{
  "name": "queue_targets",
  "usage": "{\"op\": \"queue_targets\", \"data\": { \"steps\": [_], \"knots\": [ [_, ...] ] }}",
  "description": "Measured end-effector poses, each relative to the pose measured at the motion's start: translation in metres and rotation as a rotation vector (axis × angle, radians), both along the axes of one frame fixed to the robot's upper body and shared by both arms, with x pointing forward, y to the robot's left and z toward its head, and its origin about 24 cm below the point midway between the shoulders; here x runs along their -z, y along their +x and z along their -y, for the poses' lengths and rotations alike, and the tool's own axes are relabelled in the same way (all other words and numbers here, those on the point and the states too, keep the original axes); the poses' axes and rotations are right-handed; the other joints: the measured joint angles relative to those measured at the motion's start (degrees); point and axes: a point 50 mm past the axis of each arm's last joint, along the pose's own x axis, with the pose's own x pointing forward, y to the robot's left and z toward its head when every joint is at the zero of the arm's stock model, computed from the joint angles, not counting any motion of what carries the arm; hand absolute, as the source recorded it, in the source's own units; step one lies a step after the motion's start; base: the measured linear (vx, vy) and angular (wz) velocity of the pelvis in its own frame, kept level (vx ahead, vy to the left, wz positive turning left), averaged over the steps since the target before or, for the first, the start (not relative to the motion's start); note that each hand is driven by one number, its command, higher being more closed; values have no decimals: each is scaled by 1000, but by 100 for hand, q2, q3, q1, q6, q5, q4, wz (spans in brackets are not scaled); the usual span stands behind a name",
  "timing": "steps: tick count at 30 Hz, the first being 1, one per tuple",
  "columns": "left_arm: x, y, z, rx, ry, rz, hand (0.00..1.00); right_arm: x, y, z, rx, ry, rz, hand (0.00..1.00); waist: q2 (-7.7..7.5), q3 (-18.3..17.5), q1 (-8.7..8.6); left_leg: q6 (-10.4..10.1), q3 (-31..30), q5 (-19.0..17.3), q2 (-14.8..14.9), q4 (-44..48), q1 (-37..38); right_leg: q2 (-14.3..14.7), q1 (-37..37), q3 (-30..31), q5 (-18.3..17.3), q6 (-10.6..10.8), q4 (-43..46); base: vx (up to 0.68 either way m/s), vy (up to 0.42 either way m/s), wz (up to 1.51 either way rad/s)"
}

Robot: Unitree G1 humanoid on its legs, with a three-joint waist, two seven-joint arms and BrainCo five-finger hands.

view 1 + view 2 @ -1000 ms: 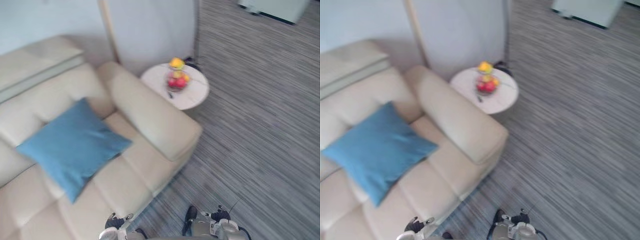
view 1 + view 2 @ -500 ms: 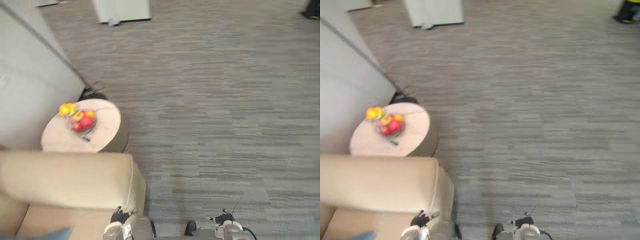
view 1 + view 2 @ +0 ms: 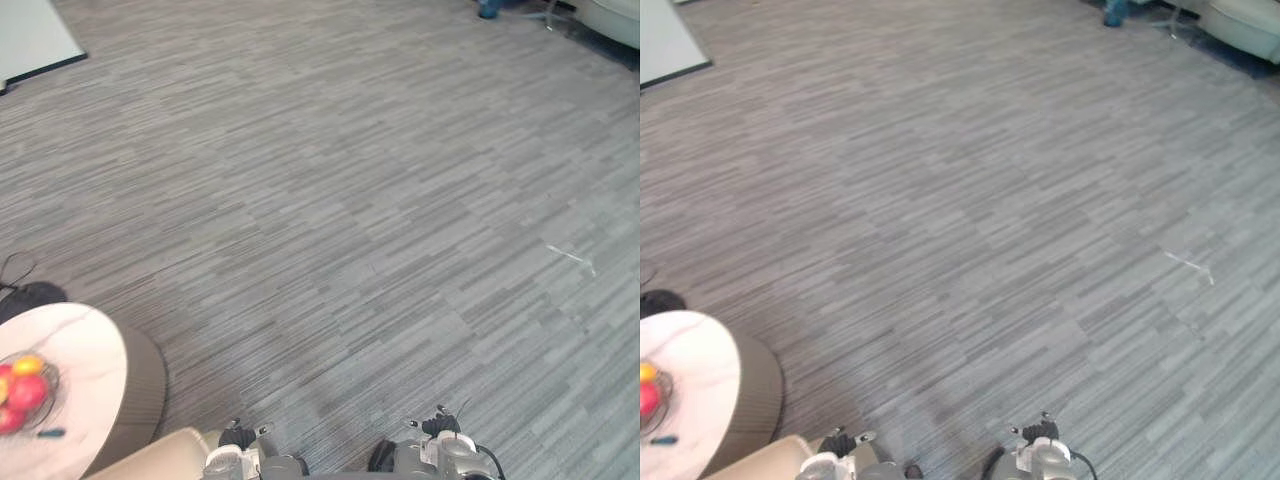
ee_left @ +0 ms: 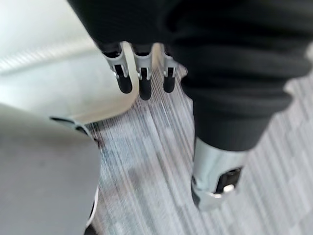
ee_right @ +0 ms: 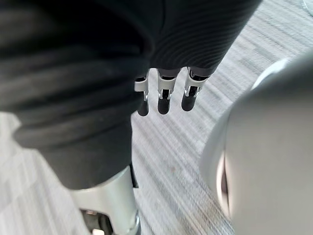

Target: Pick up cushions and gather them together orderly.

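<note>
While they hang over grey carpet (image 3: 360,200), left hand (image 4: 140,71) and right hand (image 5: 164,93) show straight, empty fingers; fruit bowl (image 3: 24,394) rests on round side table (image 3: 88,358).

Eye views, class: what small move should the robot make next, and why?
Probably keep turning right, away from the sofa: its corner sits at the lower-left edge beside the round table, carpet lies ahead, and the left hand and right hand hang open.

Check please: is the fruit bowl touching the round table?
Touching. In the left eye view the fruit bowl stands directly on the white top of the round table.
</note>
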Motion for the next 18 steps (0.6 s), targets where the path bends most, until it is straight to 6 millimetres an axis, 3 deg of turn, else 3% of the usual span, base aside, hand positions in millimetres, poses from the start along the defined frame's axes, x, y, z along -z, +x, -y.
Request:
{"op": "queue_targets", "data": {
  "steps": [3, 4, 5, 6, 7, 10, 12, 13, 14, 15, 16, 18],
  "knots": [
    [1, 4, 9, 67, -1, -12, 0, 1, -4, 8, 24, -9, -13, 0, 143, 72, -66, -69, 33, -41, 361, 562, 42, 498, 258, 232, -109, -100, -252, 342, -284, -67],
    [0, 7, 9, 75, 2, -2, 0, 3, -11, 9, 48, -2, -33, 0, 127, 85, -76, -92, -11, -55, 608, 1475, -190, 680, 463, 321, -154, -97, -456, 294, -251, -59],
    [-2, 11, 10, 65, -4, 16, 0, 5, -17, 13, 71, -6, -42, 0, 219, 146, -76, -31, -142, 90, 1006, 2811, -562, 949, 804, 412, -208, -113, -693, 326, -254, -73],
    [-3, 12, 12, 53, -10, 31, 0, 4, -19, 16, 86, -16, -38, 0, 283, 202, -48, 404, -281, 411, 1282, 3883, -896, 1121, 1062, 583, -324, -160, -815, 311, -135, -125],
    [-5, 16, 12, 57, -9, 50, 0, 2, -15, 16, 104, -18, -20, 0, 285, 277, 20, 366, -586, 43, 1283, 4999, -1439, 1200, 1263, 1010, -540, -167, -779, 271, -23, -120],
    [-9, 22, 9, 60, 1, 79, 0, 2, -13, 13, 118, -1, -16, 0, 228, 306, 41, 312, -773, -384, 868, 4843, -2059, 1185, 1452, 1547, -610, -198, -917, 267, 68, -113],
    [-13, 28, 8, 55, 7, 114, 0, 3, -13, 11, 139, 14, -21, 0, 175, 346, 105, 300, -871, -451, 422, 3611, -2529, 1083, 1662, 2087, -623, -124, -1139, 358, 153, -134],
    [-14, 31, 8, 53, 8, 125, 0, 4, -14, 10, 143, 13, -26, 0, 141, 362, 122, 226, -999, -383, 241, 2997, -2626, 1005, 1734, 2246, -676, 11, -1174, 466, 274, -125],
    [-15, 32, 9, 46, 3, 138, 0, 5, -16, 12, 162, 12, -34, 0, 129, 370, 172, 30, -1261, 289, 41, 1917, -2605, 957, 1812, 2558, -800, 248, -1225, 490, 283, -126],
    [-15, 32, 6, 40, 11, 141, 0, 6, -19, 9, 158, 20, -48, 0, 10, 292, 269, 130, -1083, 340, -71, 1829, -2450, 838, 1873, 2885, -794, 355, -1312, 447, 221, -108],
    [-16, 32, 3, 42, 21, 141, 0, 8, -20, 3, 148, 31, -55, 0, -123, 215, 258, 139, -948, 189, -134, 1797, -2425, 762, 1888, 3032, -695, 336, -1463, 425, 131, -78],
    [-16, 31, -3, 18, 27, 140, 0, 9, -22, -1, 165, 48, -60, 0, -196, 185, 284, 319, -852, -345, -136, 2236, -2456, 659, 1811, 3273, -517, 510, -1132, 543, 179, -48]
  ]
}}
